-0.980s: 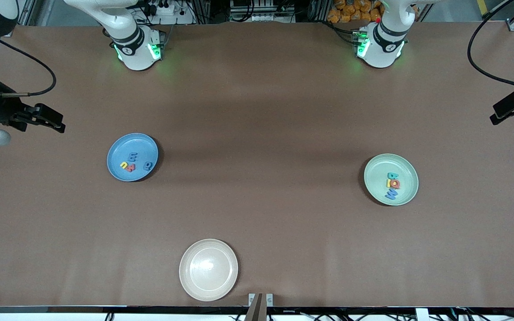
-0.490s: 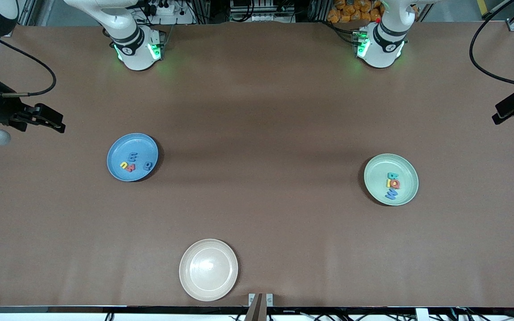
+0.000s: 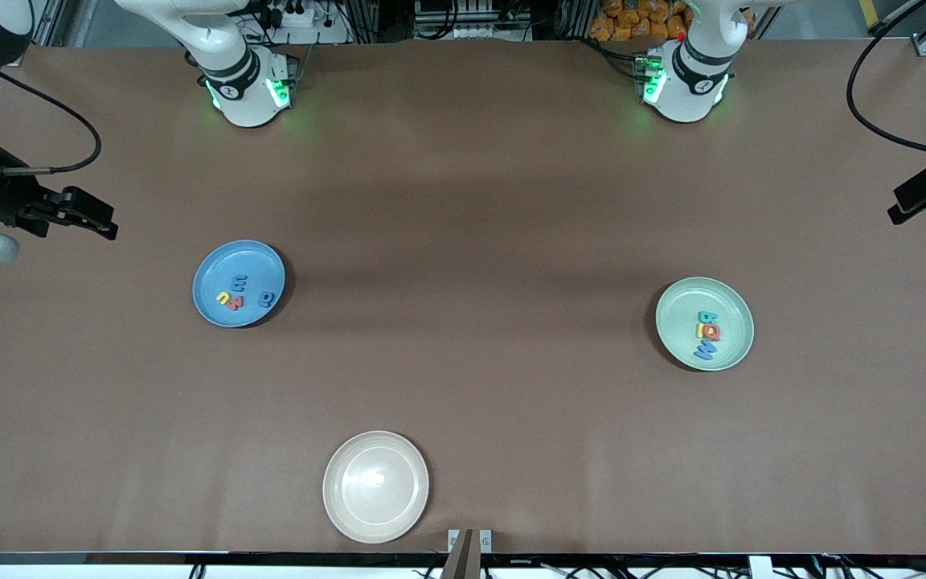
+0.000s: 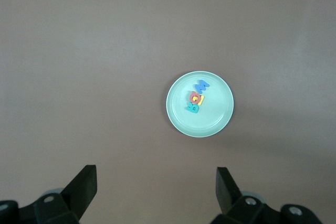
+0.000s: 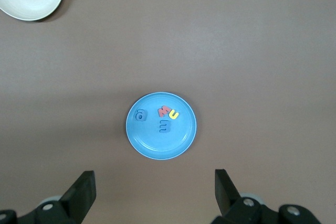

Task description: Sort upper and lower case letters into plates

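Observation:
The blue plate (image 3: 212, 273) lies toward the right arm's end of the table and holds several small letters: a yellow u (image 3: 224, 299), a red one (image 3: 236, 302) and two blue ones. The mint green plate (image 3: 732, 342) lies toward the left arm's end and holds a teal B (image 3: 706, 317), a red and yellow pair (image 3: 709, 330) and a blue M (image 3: 704, 350). My right gripper (image 5: 155, 184) hangs open high over the blue plate (image 5: 181, 140). My left gripper (image 4: 156, 182) hangs open high over the mint plate (image 4: 220, 116). Both are empty.
A cream-white plate (image 3: 375, 486) sits bare near the table's front edge, nearer to the camera than the other two. Both hands show at the front view's side edges, right gripper (image 3: 105, 223) and left gripper (image 3: 899, 209). Brown tabletop lies between the plates.
The left gripper has drifted slightly toward its end of the table. Plates, letters and the right gripper have not moved.

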Robot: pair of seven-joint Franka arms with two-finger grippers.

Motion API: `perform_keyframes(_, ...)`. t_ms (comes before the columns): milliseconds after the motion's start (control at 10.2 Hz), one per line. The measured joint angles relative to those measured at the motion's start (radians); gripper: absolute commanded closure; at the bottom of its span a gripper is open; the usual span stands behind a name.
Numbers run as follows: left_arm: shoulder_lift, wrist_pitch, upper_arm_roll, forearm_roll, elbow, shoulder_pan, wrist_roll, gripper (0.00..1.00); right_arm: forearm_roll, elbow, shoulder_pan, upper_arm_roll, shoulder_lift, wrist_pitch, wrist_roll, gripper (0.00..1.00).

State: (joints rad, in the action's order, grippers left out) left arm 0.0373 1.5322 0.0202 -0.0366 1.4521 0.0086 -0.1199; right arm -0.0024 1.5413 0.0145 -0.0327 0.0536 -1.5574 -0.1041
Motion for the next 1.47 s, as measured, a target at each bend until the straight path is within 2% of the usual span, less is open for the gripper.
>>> perform_keyframes(588, 0.0, -0.001, -0.049, 0.0, 0.0, -0.019, 0.08, 0.0, 0.0, 0.0, 0.0, 0.0, 0.0, 0.0, 0.0, 0.0)
perform_keyframes(1471, -0.009, 0.019, -0.058, 0.033, 0.025, -0.022, 0.065, 0.0, 0.0, 0.001, 0.0, 0.0, 0.0, 0.001, 0.0, 0.0)
